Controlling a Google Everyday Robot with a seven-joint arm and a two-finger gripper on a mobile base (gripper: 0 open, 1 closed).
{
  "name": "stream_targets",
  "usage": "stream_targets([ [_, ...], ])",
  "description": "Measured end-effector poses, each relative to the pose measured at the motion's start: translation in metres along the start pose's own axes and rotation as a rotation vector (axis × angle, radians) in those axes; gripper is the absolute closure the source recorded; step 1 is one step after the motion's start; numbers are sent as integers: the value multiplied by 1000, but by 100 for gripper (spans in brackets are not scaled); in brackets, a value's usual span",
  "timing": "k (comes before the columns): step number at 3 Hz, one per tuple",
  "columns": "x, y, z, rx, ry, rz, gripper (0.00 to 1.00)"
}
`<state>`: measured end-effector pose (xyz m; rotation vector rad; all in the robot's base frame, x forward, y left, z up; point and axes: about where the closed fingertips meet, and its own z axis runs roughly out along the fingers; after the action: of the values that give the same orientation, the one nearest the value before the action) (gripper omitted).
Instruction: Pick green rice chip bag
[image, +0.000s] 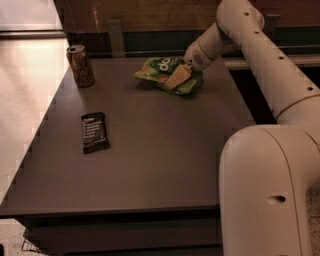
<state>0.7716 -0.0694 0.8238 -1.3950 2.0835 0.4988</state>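
Note:
The green rice chip bag lies crumpled at the back of the dark table, right of centre. It is bright green with a dark green patch and white lettering. My gripper comes down from the white arm at the upper right. Its tan end rests on the right half of the bag and covers part of it. The bag still lies on the table top.
A drink can stands at the back left corner. A small black bar wrapper lies flat on the left of the table. The arm's large white base fills the lower right. A ledge runs along behind the table.

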Motion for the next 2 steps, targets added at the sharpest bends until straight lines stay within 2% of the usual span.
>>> stream_targets([
  [2, -2, 1, -4, 6, 4, -4, 100],
])
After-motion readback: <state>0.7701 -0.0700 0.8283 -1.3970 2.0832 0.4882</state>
